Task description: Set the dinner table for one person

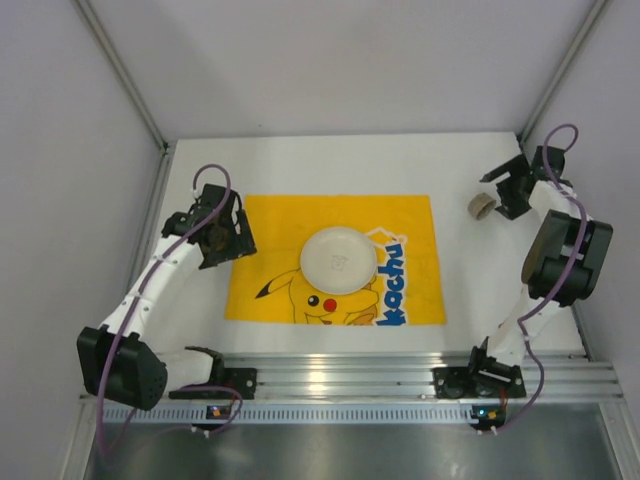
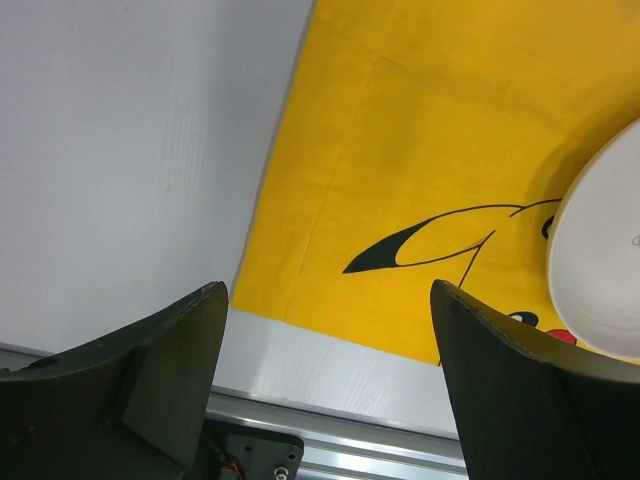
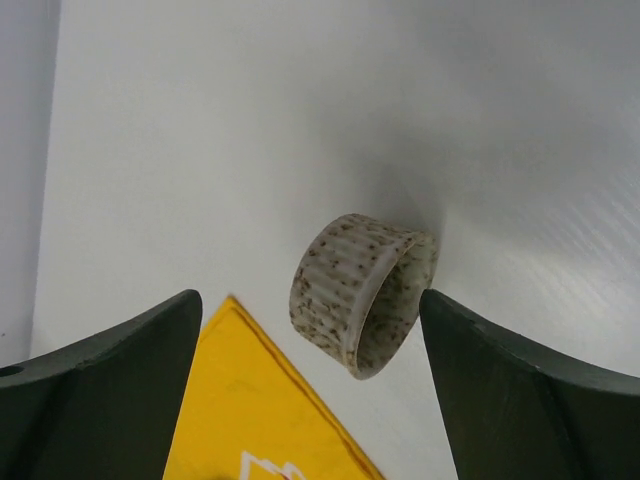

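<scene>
The white dinner table (image 1: pixel 460 165) carries a yellow Pikachu-print cloth (image 1: pixel 270 225) with a white plate (image 1: pixel 338 259) on it. A speckled beige cup (image 1: pixel 481 206) lies on its side on the table at the far right, off the cloth; it also shows in the right wrist view (image 3: pixel 362 291). My right gripper (image 3: pixel 310 385) is open and empty just short of the cup. My left gripper (image 2: pixel 330 370) is open and empty over the cloth's left edge (image 2: pixel 300 200). The plate's rim shows in the left wrist view (image 2: pixel 600 270).
Grey walls enclose the table on the left, back and right. An aluminium rail (image 1: pixel 340 375) with both arm bases runs along the near edge.
</scene>
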